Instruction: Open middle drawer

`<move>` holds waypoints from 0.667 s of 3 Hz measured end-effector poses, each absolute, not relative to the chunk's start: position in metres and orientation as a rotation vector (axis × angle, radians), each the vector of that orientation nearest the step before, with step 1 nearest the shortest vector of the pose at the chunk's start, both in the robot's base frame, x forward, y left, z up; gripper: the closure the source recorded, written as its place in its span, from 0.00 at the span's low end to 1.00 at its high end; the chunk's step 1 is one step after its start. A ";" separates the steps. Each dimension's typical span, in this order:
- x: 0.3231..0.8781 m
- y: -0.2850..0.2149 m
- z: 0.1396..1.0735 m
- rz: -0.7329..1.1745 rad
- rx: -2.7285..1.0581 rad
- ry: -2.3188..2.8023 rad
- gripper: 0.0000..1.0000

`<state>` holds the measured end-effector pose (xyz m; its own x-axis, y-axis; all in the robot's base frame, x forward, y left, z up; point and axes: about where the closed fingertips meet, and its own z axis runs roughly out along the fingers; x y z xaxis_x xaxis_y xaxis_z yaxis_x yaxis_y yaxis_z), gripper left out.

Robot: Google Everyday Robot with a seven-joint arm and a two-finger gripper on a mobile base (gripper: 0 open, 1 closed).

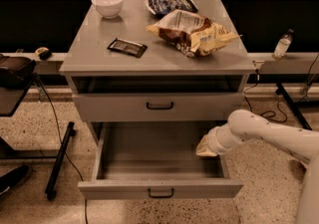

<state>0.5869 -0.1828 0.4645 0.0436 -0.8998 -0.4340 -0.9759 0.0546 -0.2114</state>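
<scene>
**Desk:** What is in the frame?

**Photographer:** A grey cabinet (234, 63) stands on a speckled floor (30, 133), seen from the front and above. Its middle drawer (114, 189) stands far out toward the camera. The drawer's small black loop handle (160, 193) sits at the centre of the front.

**Desk:** Where is the robot?

**Photographer:** A white arm (271, 136) reaches in from the right edge of the picture. The gripper (205, 148) sits at the open drawer's right side wall, roughly halfway back. I cannot tell whether it touches that wall. The claw is narrow.

**Desk:** What is above the open drawer?

**Photographer:** An upper drawer front (109, 108), also grey, carries its own black handle (159, 105). It sits below a dark gap under the cabinet top.

**Desk:** And on the top itself?

**Photographer:** A white bowl (107, 4) stands at the back left. A blue snack bag (169, 3) lies at the back centre. A crumpled brown-and-cream chip bag (192, 31) lies just in front of the blue bag, toward the right. A dark flat wrapper (127, 47) lies apart from them on the left, nearer the front edge.

**Desk:** Anything at the sides?

**Photographer:** A small bottle (282, 45) stands on a low ledge to the right of the cabinet. A black stand leg (60, 161) slants across the floor on the left.
</scene>
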 end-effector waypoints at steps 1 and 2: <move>0.598 -0.167 0.408 0.287 -1.892 1.900 1.00; 0.587 -0.147 0.377 0.361 -1.947 1.897 1.00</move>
<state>0.5875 -0.1475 0.3767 0.0476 -0.8924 -0.4488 -0.9949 -0.0022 -0.1012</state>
